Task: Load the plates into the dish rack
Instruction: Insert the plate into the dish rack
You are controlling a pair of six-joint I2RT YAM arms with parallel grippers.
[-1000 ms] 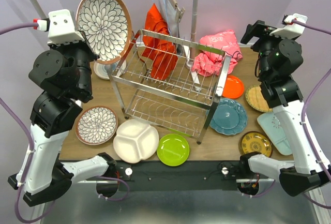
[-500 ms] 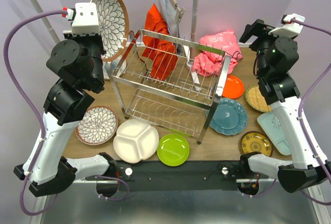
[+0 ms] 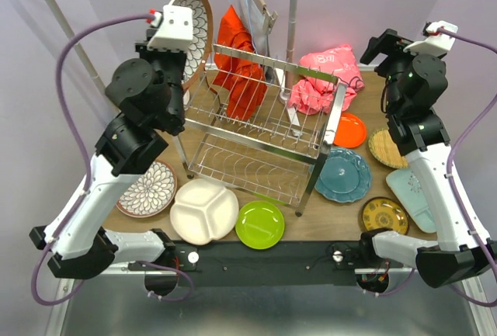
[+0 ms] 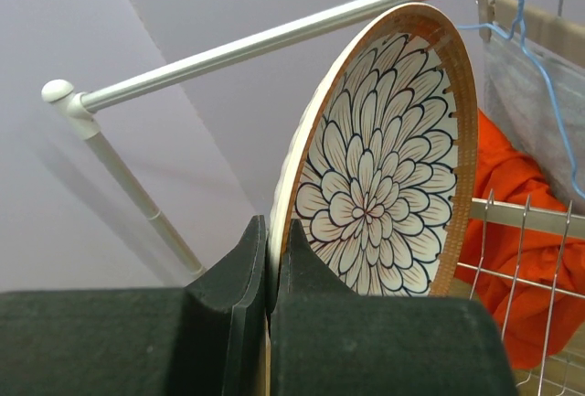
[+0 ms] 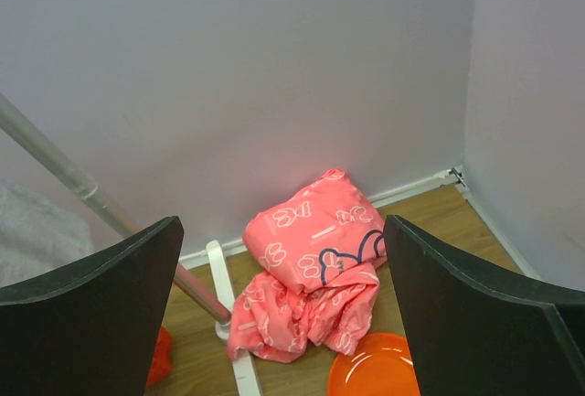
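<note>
My left gripper (image 4: 272, 231) is shut on the rim of a white-and-dark floral plate (image 4: 384, 176). It holds the plate (image 3: 198, 18) up on edge, above the back left corner of the steel dish rack (image 3: 268, 60). The rack's racks hold no plates. A second floral plate (image 3: 147, 188), a white divided plate (image 3: 203, 210) and a lime green plate (image 3: 260, 224) lie in front of the rack. Teal (image 3: 343, 174), orange (image 3: 349, 129), yellow patterned (image 3: 384, 215) and pale aqua (image 3: 411, 188) plates lie to its right. My right gripper (image 5: 281, 222) hangs open and empty, high at the back right (image 3: 380, 45).
A white-poled clothes rail (image 3: 74, 33) crosses above the back of the table. A red cloth (image 3: 237, 57) hangs from it behind the rack. A pink cloth (image 5: 320, 286) lies bunched by the back wall, next to the orange plate (image 5: 375, 369).
My left arm has carried the floral plate right and backward, turning it more edge-on near the rack's back left corner. The right arm has stayed put.
</note>
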